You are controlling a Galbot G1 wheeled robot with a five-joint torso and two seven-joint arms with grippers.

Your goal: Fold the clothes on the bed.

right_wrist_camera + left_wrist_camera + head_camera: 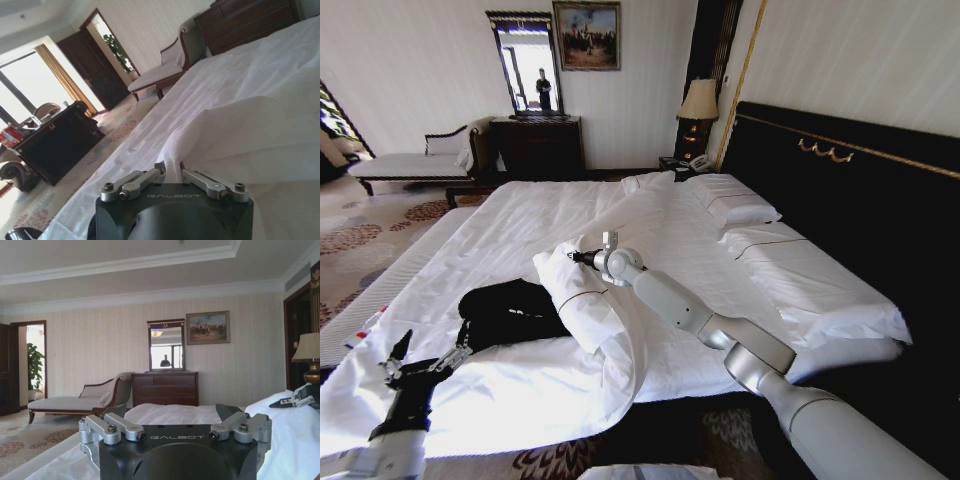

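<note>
bed: huge, white sheets. We see it spread under and all round both claws; dark headboard off to the right arm's outer side.

pillow: white, bunched up, directly under the right claw. Our guess: it's being pulled or cleared, since it crowds the shirt.

T-shirt: black, crumpled in a heap, not yet folded. Lies just left of the right claw and the pillow, ahead of the left claw and near it, on the sheet by the bed's foot edge.

right claw: arm stretched out over the bed middle. Jaws drawn close together with white fabric pinched between the tips, as far as we can judge from the wrist cam.

left claw: low at the bed's near edge. Fingers spread wide, holding nothing, touching nothing we can see; prob. waiting for the shirt.
</note>
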